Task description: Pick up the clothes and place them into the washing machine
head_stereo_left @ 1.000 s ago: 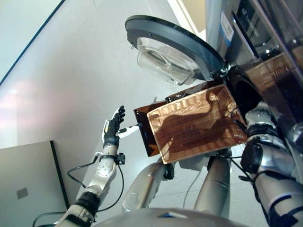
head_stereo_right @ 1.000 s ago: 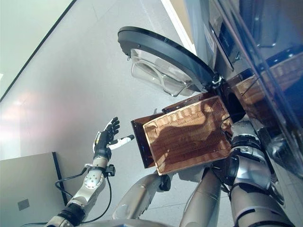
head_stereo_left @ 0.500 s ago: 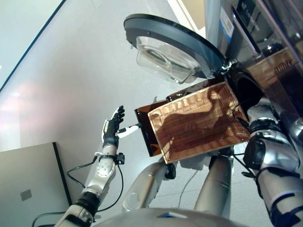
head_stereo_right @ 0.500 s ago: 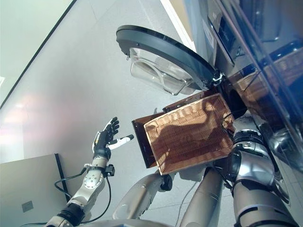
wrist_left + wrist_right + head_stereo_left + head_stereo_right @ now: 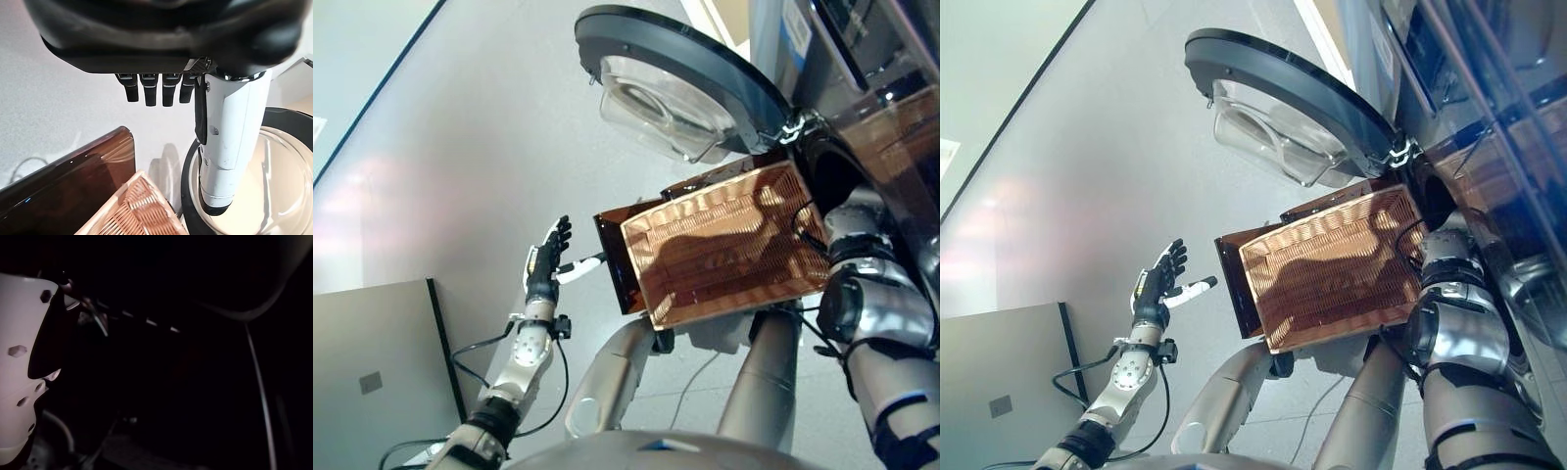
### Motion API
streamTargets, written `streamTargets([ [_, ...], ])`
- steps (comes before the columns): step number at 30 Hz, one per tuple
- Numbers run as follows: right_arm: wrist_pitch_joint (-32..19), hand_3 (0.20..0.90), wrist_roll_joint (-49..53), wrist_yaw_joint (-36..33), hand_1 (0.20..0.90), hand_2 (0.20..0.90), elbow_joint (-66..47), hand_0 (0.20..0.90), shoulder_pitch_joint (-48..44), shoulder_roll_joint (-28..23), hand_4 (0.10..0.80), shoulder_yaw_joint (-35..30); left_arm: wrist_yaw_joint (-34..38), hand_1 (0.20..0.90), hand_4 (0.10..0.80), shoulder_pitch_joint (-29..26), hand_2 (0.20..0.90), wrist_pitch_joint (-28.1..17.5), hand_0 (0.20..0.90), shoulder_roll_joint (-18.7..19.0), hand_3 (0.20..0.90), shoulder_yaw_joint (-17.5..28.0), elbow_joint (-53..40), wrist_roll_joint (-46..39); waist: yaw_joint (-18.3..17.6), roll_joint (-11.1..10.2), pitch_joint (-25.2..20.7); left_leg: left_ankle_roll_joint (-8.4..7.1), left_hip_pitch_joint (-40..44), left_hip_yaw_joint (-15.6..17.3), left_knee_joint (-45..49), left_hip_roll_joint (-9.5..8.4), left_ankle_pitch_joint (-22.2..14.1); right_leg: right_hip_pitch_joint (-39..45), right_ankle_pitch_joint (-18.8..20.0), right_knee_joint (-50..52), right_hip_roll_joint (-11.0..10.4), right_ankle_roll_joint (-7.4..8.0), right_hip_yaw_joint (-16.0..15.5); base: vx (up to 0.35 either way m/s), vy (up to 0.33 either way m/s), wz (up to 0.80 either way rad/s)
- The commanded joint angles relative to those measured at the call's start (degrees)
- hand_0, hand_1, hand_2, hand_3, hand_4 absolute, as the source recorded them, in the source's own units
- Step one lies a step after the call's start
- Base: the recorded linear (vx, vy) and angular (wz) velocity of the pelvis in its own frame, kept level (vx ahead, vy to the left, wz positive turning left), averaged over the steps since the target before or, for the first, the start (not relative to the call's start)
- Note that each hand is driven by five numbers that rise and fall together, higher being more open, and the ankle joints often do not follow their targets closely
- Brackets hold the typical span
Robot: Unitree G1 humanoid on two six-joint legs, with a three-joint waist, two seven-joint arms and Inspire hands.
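Washer [image 5: 891, 108] fills the right side, dark glossy front, drum opening [image 5: 832, 176] dark. Door [image 5: 680, 69] swung wide open, round, dark rim with clear bowl in the middle, hanging out over grey floor [image 5: 440, 176]

Grey panel [image 5: 372, 382] lies on the floor at lower left

Wicker basket [image 5: 729, 245] sits just below the door, right by the opening, tipped so its woven bottom faces the camera; a dark brown panel [image 5: 617, 264] lies against its left edge

Right arm runs up past the basket's right end into the drum opening; right hand is out of sight in the head views. Right wrist view is nearly black, only the white thumb cover [image 5: 22, 372] readable, so can't tell if the right hand is clenched or released

Left hand [image 5: 546, 264] held up over the floor, left of the basket and apart from it, fingers straight, released, holding nothing

No clothes visible in any view; can't tell where they are
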Motion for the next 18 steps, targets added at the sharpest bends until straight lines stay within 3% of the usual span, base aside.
streamTargets([
  [1, -1.2, 0.900, -8.1, 0.6, 0.900, 0.900, -7.0, 0.900, -8.3, -12.9, 0.800, 12.5, 0.7, 0.900, 0.800, 2.5, 0.900, -5.0, 0.900, 4.3, 0.900, 4.6, -4.7, -0.5, -0.5, 1.5, -2.9, -7.29, -5.7, -5.7, 4.8, 3.68, -2.2, -2.1, -6.1, 7.6, 3.6, -4.60, -2.0, 0.000, 0.000, 0.00],
  [3, -0.2, 0.900, -9.3, 0.3, 0.900, 0.900, -6.2, 0.900, -9.6, -13.7, 0.800, 14.1, 0.7, 0.900, 0.800, 2.6, 0.900, -5.0, 0.900, 4.5, 0.900, 4.6, -4.6, -0.6, -0.5, 1.4, -2.8, -7.27, -6.0, -5.6, 4.8, 3.82, -2.1, -2.3, -6.1, 7.6, 3.7, -4.67, -1.9, -0.005, 0.010, 0.04],
  [6, 7.8, 0.900, -18.8, -3.6, 0.900, 0.900, 1.2, 0.900, -14.6, -17.4, 0.800, 21.3, 1.5, 0.900, 0.800, 2.1, 0.900, -4.7, 0.900, 5.3, 0.900, 4.9, -3.8, 0.0, -0.6, 0.4, -2.6, -7.30, -6.3, -5.2, 4.6, 4.11, -2.1, -2.9, -5.8, 7.4, 4.2, -4.91, -1.8, -0.019, -0.004, -0.03],
  [7, 13.4, 0.900, -26.3, -5.2, 0.900, 0.900, 6.6, 0.900, -18.5, -19.3, 0.800, 27.0, 2.1, 0.900, 0.800, 2.2, 0.900, -4.4, 0.900, 6.2, 0.900, 5.7, -4.8, 0.9, -0.5, -0.2, -2.4, -7.26, -6.9, -5.0, 4.9, 4.29, -2.0, -3.4, -5.5, 7.5, 4.4, -5.10, -1.9, -0.049, -0.016, -0.08],
  [9, 19.2, 0.900, -35.5, -6.9, 0.900, 0.900, 11.2, 0.900, -22.0, -19.8, 0.800, 33.7, 2.7, 0.900, 0.800, 3.0, 0.900, -4.1, 0.900, 6.6, 0.900, 6.6, -6.0, 1.9, -0.4, -0.4, -2.1, -7.22, -7.5, -4.9, 5.3, 4.45, -2.1, -4.0, -5.3, 7.5, 4.6, -5.27, -1.9, -0.057, -0.016, -0.08],
  [11, 21.7, 0.900, -40.9, -7.3, 0.900, 0.900, 12.6, 0.900, -23.9, -19.2, 0.800, 37.6, 2.9, 0.900, 0.800, 3.6, 0.900, -3.8, 0.900, 6.4, 0.900, 7.1, -7.2, 2.6, -0.6, -0.2, -1.9, -7.20, -7.9, -4.9, 5.5, 4.49, -2.0, -4.2, -5.2, 7.5, 4.7, -5.32, -2.0, -0.035, -0.015, -0.04],
  [13, 27.5, 0.900, -52.5, -8.3, 0.900, 0.900, 15.0, 0.900, -24.7, -19.0, 0.800, 43.8, 2.7, 0.900, 0.800, 4.3, 0.900, -3.3, 0.900, 6.8, 0.900, 8.1, -7.9, 3.4, -0.4, -0.4, -1.7, -7.10, -8.6, -5.0, 5.8, 4.56, -1.8, -4.7, -5.0, 7.7, 4.9, -5.44, -2.3, -0.043, -0.028, -0.02],
  [14, 32.5, 0.900, -63.0, -8.1, 0.900, 0.900, 17.2, 0.900, -24.7, -19.0, 0.800, 50.1, 2.1, 0.900, 0.800, 4.8, 0.900, -3.0, 0.900, 6.9, 0.900, 8.7, -8.7, 4.2, -0.1, -0.6, -1.7, -7.09, -9.0, -5.1, 5.8, 4.54, -1.6, -5.0, -4.8, 7.7, 4.9, -5.55, -2.6, 0.000, 0.000, 0.00],
  [18, 36.7, 0.900, -73.7, -6.2, 0.900, 0.900, 19.6, 0.900, -24.1, -17.9, 0.800, 55.2, 1.3, 0.900, 0.800, 5.7, 0.900, -2.3, 0.900, 7.0, 0.900, 10.1, -10.2, 5.8, 0.4, -0.5, -1.8, -6.99, -9.9, -5.6, 5.7, 4.43, -1.3, -5.8, -4.7, 7.8, 5.0, -5.50, -3.0, -0.007, -0.009, 0.04],
])
